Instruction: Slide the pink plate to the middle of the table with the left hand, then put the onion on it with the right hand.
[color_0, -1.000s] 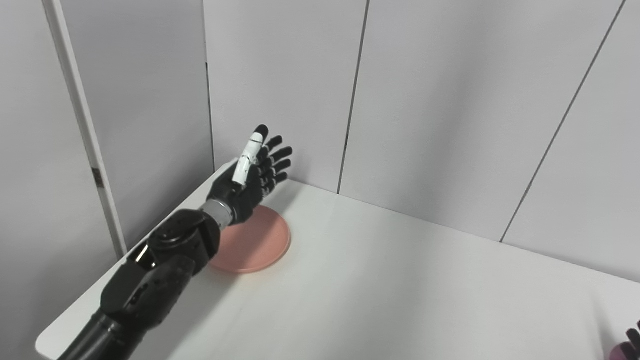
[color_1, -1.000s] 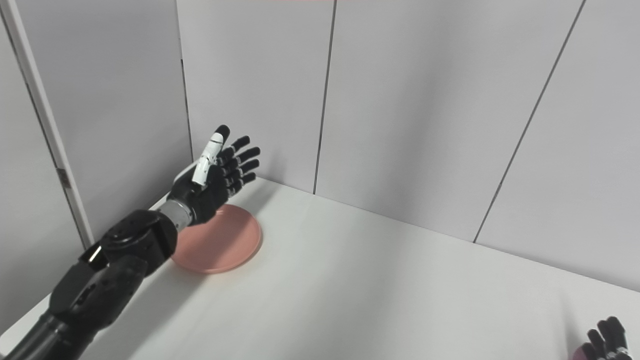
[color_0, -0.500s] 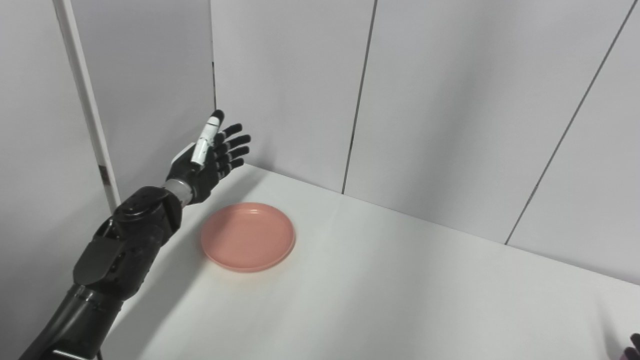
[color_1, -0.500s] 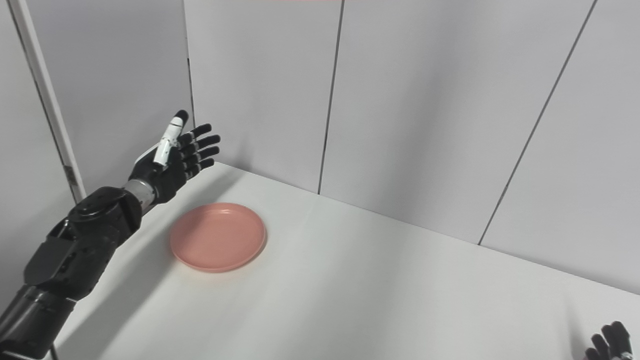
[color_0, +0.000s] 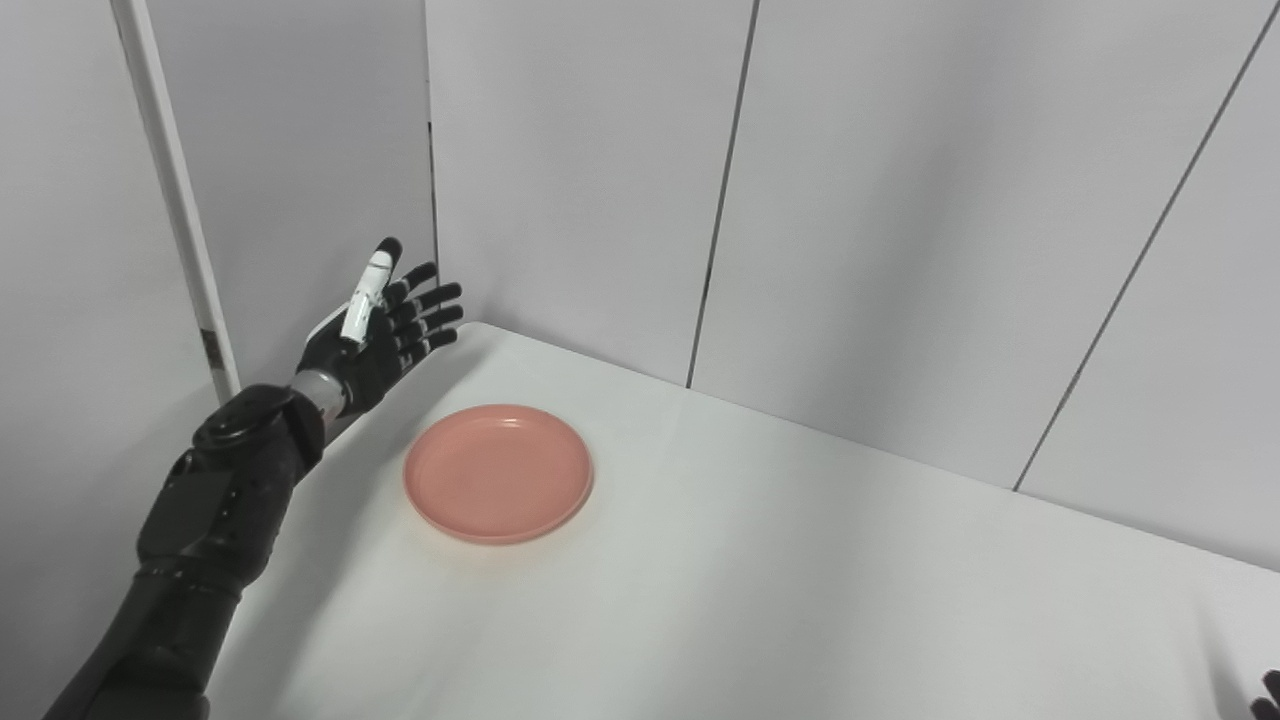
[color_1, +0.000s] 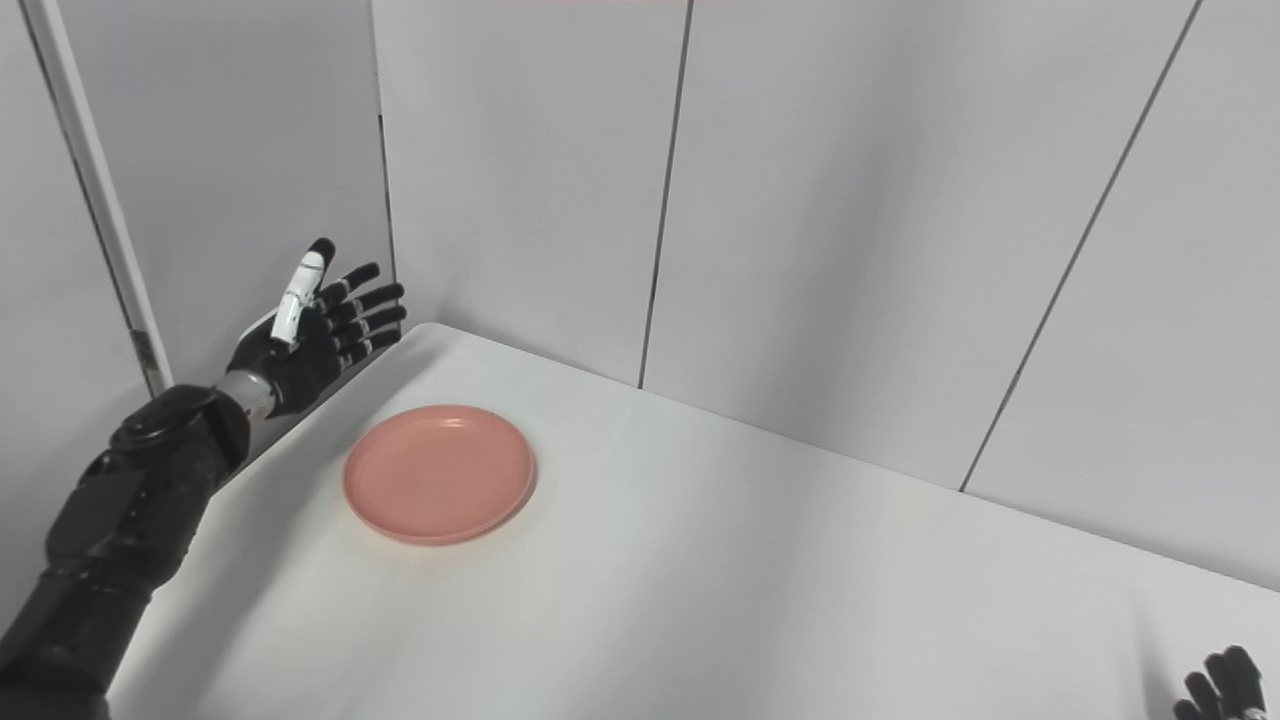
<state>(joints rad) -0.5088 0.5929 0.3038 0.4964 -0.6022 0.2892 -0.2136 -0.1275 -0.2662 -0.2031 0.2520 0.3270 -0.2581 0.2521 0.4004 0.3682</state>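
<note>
The pink plate (color_0: 498, 473) lies flat on the white table (color_0: 800, 600) near its far left corner, and nothing lies on it. My left hand (color_0: 385, 325) is open with the fingers spread. It hovers over the table's left edge, up and to the left of the plate, and does not touch it. Only the fingertips of my right hand (color_1: 1215, 685) show at the bottom right corner. The rest of that hand is out of frame. No onion is in view.
Grey wall panels (color_0: 850, 200) close off the table at the back and on the left. A white upright post (color_0: 175, 200) stands beside the left arm. The table's left edge runs under the left forearm.
My left hand has moved left and back from above the plate to the table's left edge, uncovering the whole plate. The plate has not moved. The view has shifted slightly.
</note>
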